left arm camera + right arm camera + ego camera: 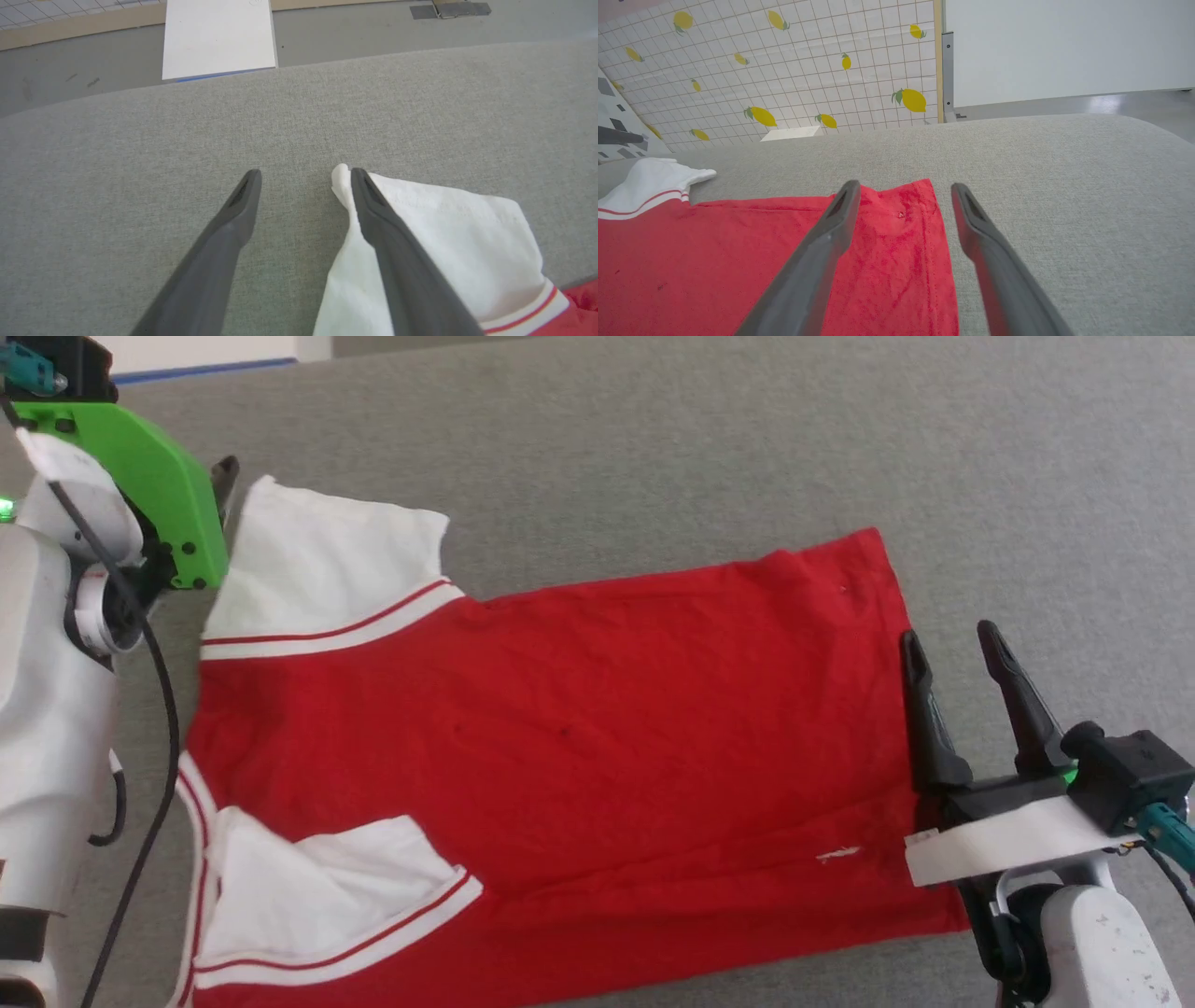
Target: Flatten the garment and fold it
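**Jersey flat on worktop, both pincers spread**

Garment (560,728): lies on the grey fabric worktop (653,429), plain red side up, hem toward the robot's right, 2 white sleeves toward its left. Far sleeve (327,560) is laid outward. Near sleeve (327,887) is folded back onto the red body.

Left pincer (303,179): wide, holding nothing. 1 finger is over the far sleeve's corner, the other over bare worktop.

Right pincer (950,642): wide, holding nothing, straddling the hem edge. It does not touch the cloth.

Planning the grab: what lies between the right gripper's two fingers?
Red hem of the garment and a strip of grey surface, in the right wrist view.
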Available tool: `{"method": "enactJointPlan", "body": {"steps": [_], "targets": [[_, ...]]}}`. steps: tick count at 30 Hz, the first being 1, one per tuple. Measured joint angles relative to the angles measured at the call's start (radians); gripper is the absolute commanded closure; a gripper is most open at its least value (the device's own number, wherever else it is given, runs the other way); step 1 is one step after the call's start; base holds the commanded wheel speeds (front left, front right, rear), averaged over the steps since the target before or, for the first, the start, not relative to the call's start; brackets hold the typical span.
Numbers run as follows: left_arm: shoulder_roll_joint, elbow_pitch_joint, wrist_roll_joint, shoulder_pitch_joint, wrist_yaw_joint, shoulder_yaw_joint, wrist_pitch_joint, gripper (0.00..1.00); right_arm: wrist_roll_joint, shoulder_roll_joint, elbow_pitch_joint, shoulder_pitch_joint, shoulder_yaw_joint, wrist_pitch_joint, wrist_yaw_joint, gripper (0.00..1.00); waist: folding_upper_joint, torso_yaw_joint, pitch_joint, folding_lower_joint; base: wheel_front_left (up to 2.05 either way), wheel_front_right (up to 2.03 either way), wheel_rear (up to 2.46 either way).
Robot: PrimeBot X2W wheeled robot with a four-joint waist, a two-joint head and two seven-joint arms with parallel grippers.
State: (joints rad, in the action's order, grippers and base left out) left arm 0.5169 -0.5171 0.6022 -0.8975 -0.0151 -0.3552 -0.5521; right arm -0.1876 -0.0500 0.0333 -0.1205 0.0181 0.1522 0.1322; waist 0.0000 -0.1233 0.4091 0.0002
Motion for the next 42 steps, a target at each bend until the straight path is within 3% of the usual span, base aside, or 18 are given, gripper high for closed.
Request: {"method": "enactJointPlan", "body": {"steps": [13, 15, 16, 23, 27, 34, 41, 42], "targets": [[0.056, 0.013, -0.004, -0.011, -0.092, -0.039, -0.227, 0.0, -0.016, 0.0, -0.03, -0.018, 0.03, 0.017, 0.0, 0.0, 0.0, -0.088, 0.068, -0.0001, 0.0, 0.0, 0.0], [0.065, 0.022, -0.005, -0.01, -0.091, -0.044, -0.239, 0.62, -0.016, 0.0, -0.031, -0.025, 0.041, 0.016, 0.0, 0.0, 0.0, -0.094, 0.072, -0.0001, 0.0, 0.0, 0.0], [0.069, 0.029, -0.004, -0.009, -0.09, -0.045, -0.244, 1.0, -0.013, 0.0, -0.032, -0.03, 0.047, 0.014, 0.0, 0.0, 0.0, -0.097, 0.073, -0.0001, 0.0, 0.0, 0.0], [0.067, 0.062, 0.003, 0.011, -0.081, -0.049, -0.23, 1.0, 0.044, 0.0, -0.041, -0.152, 0.062, -0.05, 0.0, 0.0, 0.0, -0.094, 0.071, -0.0001, 0.0, 0.0, 0.0], [0.068, 0.067, 0.003, 0.015, -0.074, -0.051, -0.217, 1.0, 0.062, 0.0, -0.104, -0.275, 0.036, -0.171, 0.0, 0.0, 0.0, -0.089, 0.068, -0.0001, 0.0, 0.0, 0.0], [0.051, 0.072, 0.004, 0.015, -0.064, -0.064, -0.198, 1.0, 0.096, -0.001, -0.289, -0.483, 0.024, -0.606, 0.0, 0.0, 0.0, -0.064, 0.068, -0.0002, 0.0, 0.0, 0.0], [0.036, 0.068, 0.007, 0.012, -0.043, -0.07, -0.155, 1.0, 0.108, 0.0, -0.393, -0.588, 0.034, -0.881, 0.0, 0.0, 0.0, -0.041, 0.078, -0.0001, 0.0, 0.0, 0.0], [0.033, 0.068, 0.007, 0.011, -0.038, -0.07, -0.143, 1.0, 0.111, 0.0, -0.4, -0.597, 0.032, -0.906, 0.0, 0.06, 0.0, -0.037, 0.08, -0.0001, 0.0, 0.0, 0.0]]}}
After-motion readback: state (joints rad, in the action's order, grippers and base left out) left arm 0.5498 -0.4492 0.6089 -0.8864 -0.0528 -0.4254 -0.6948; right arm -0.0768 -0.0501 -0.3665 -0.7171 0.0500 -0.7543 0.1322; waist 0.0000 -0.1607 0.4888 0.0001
